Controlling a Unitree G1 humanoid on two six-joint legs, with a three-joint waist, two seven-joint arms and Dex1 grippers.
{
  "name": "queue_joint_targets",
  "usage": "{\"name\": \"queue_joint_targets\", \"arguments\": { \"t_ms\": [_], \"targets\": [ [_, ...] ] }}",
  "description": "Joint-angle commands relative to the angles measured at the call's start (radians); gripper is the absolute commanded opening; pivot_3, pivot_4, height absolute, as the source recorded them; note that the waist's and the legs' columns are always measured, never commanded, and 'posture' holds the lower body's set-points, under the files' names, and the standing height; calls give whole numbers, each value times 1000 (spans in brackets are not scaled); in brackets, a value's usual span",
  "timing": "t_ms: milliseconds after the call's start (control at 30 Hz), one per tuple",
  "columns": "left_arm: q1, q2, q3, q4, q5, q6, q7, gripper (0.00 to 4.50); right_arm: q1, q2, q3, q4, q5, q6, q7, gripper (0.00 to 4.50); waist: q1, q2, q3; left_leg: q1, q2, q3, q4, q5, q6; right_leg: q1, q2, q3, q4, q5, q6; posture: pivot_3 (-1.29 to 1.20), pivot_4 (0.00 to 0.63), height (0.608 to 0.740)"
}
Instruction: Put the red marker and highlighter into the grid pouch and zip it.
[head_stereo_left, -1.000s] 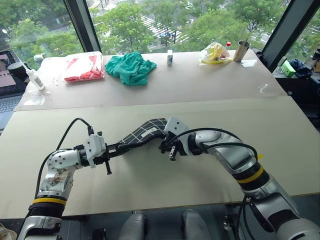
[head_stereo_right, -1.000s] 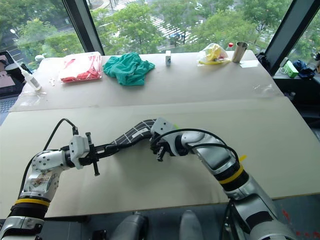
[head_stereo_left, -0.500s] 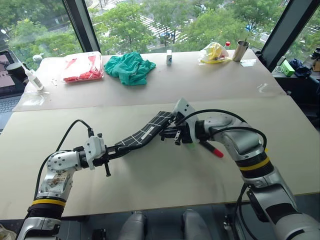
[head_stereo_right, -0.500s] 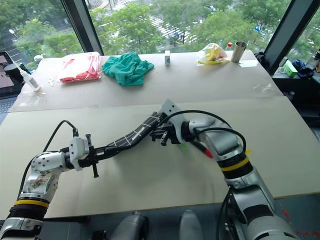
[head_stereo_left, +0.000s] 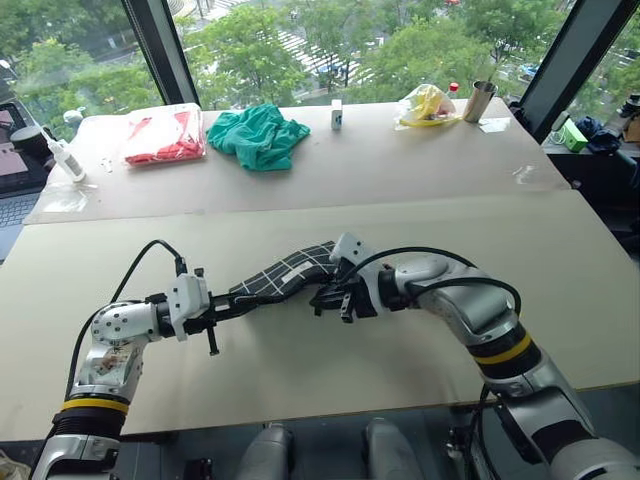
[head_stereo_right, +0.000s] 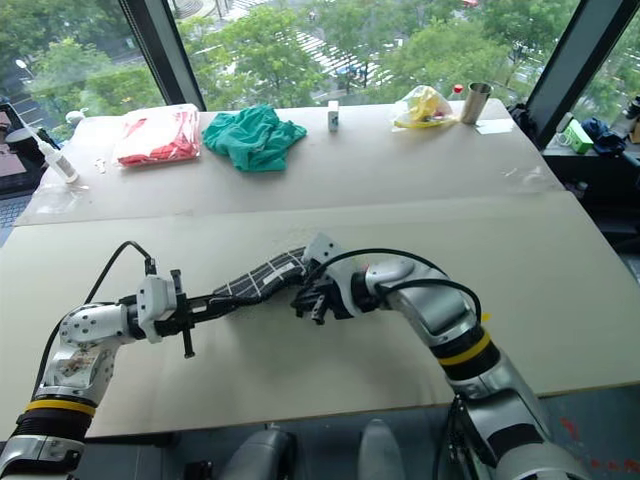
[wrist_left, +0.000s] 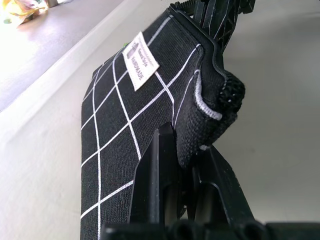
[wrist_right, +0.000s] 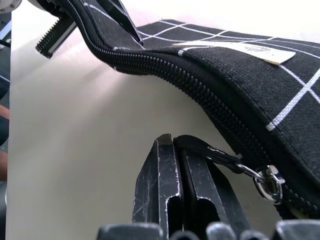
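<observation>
From the head views, the grid pouch (head_stereo_left: 285, 272) hangs stretched between the two pincers above the near table (head_stereo_left: 560, 290): the left gripper (head_stereo_left: 218, 312) pinches its lower end, and the right gripper (head_stereo_left: 335, 297) sits at its raised end, fingers closed. Well beyond both pincers, on the far table (head_stereo_left: 400, 160), lie a clear bag of red items (head_stereo_left: 167, 135), a teal cloth (head_stereo_left: 262, 135), a small white box (head_stereo_left: 338, 113), a yellow bag (head_stereo_left: 428, 105) and a metal cup (head_stereo_left: 482, 101); a white bottle (head_stereo_left: 66, 155) lies far off to the left gripper's outer side. Nothing stands between the pincers but the pouch itself. In the left wrist view, the fingers (wrist_left: 157, 175) are clamped on a bunched corner of the pouch, whose white label (wrist_left: 139, 60) shows further along the fabric, with the right gripper's dark fingers at the far end. In the right wrist view, the fingers (wrist_right: 162, 180) are pressed together on the black zipper pull (wrist_right: 205, 150), just beside the zipper's metal ring (wrist_right: 269, 183); the zipper teeth (wrist_right: 165, 70) run closed away towards the left gripper's fingers. The marker and highlighter cannot be made out.
</observation>
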Motion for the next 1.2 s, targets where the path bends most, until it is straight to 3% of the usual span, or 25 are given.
{"name": "queue_joint_targets", "arguments": {
  "t_ms": [33,200,333,500,867,1200],
  "targets": [
    [-2,8,13,-16,-15,-1,-9,0,-35,30,-24,-41,47,26,7,20,1,0,0,0,0,0,0,0,0,0,0,0,0,0,0,0,150,740],
    [-3,4,11,-13,-13,1,-14,0,-9,-35,14,-128,88,25,89,20,3,0,0,0,0,0,0,0,0,0,0,0,0,0,0,0,150,740],
    [-9,3,12,-8,-13,2,-19,0,-30,-78,33,-4,-12,-66,63,20,2,0,0,0,0,0,0,0,0,0,0,0,0,0,0,0,150,740],
    [-8,4,12,-2,-11,0,-25,0,-127,-15,-69,167,-24,-73,-13,20,-3,0,0,0,0,0,0,0,0,0,0,0,1,0,0,0,150,740],
    [-25,3,9,17,-8,-5,-37,0,-68,103,-41,-49,119,159,-21,20,1,0,0,-1,0,0,0,0,0,-2,0,0,1,0,0,0,150,740],
    [-26,-3,6,22,-6,-9,-41,0,-94,186,-136,-24,212,291,-52,20,-1,0,0,-1,0,-1,0,0,0,-2,0,0,2,0,0,0,150,740]
  ]
}}
